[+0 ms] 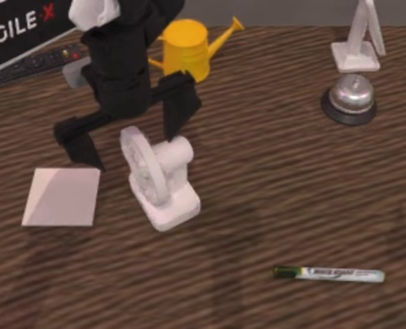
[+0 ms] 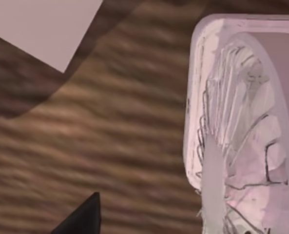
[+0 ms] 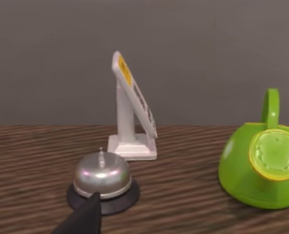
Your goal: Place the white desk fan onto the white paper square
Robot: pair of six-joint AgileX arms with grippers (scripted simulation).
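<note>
Two watering cans, one bell

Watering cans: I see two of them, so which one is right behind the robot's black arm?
The yellow watering can, at the table's far edge just behind the left gripper, which straddles the white desk fan. The green watering can shows only in the right wrist view, near the bell.

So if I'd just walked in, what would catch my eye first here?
Probably the black left gripper, fingers spread wide above the white desk fan at the table's centre-left. Next, the yellow watering can behind it, and the white paper square lying left of the fan.
</note>
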